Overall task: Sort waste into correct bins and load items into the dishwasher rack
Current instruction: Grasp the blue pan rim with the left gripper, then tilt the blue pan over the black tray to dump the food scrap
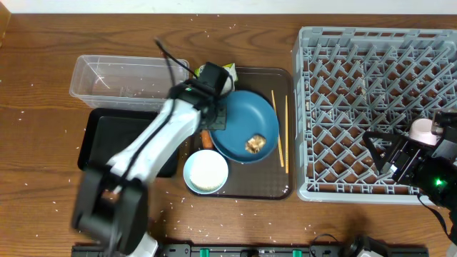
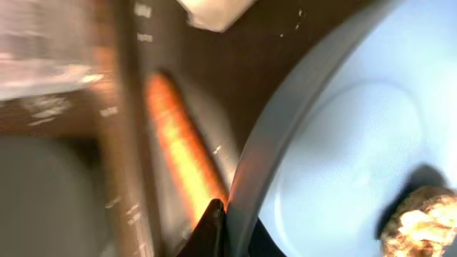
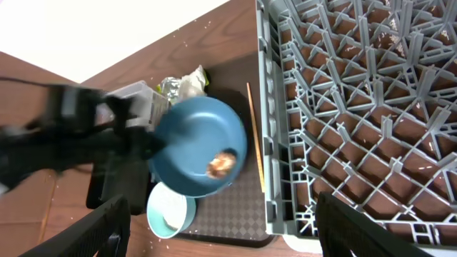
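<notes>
While the left gripper (image 1: 216,118) is pinching the left rim of the large dark blue plate (image 1: 246,125), we've got the brown food scrap (image 1: 255,143) sitting on the plate's near side. The plate is mid-table, over the dark brown serving tray (image 1: 268,189).

The left wrist view is pretty blurry, but we can make out the small orange carrot (image 1: 206,139) lying on that tray right against the plate's rim. The white bowl (image 1: 206,171) sits on the tray toward the near edge, and the chopsticks (image 1: 280,132) lie along the tray's right side, just beside the plate.

Over at the right edge, the right gripper (image 1: 382,151) hangs over the dishwasher rack (image 1: 343,57), fingers spread wide, with the small pink cup (image 1: 423,129) just beside the arm.

Toward the left edge we have the clear tub (image 1: 128,77) on the far side and the black tray (image 1: 107,135) nearer.
</notes>
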Robot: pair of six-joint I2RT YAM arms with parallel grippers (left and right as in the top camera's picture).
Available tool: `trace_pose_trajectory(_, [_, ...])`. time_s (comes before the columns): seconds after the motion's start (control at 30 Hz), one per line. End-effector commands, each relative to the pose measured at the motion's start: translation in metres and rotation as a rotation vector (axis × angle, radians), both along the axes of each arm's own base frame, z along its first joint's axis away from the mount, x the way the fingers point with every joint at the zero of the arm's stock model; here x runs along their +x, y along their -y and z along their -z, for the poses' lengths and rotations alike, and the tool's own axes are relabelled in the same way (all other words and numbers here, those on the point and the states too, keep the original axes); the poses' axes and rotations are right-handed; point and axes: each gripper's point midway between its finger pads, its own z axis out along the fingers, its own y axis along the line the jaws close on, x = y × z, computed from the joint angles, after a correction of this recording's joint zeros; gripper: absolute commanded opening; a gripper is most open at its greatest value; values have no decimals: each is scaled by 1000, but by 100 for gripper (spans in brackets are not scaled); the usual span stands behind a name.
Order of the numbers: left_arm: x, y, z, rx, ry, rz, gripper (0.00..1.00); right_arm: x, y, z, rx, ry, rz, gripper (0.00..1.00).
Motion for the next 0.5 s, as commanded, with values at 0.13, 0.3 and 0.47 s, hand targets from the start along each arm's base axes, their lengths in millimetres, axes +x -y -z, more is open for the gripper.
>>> trace_pose_trajectory(0.13, [-31, -73, -113, 140, 267, -117, 6, 0, -2, -3, -16, 15, -22, 74])
trace_pose_trajectory(0.3, [-78, -154, -169, 413, 406, -317, 6, 1, -2, -4, -20, 22, -22, 74])
trace_pose_trajectory(0.47, [-113, -202, -194, 560, 470, -514, 6, 2, -1, -4, -21, 24, -22, 74])
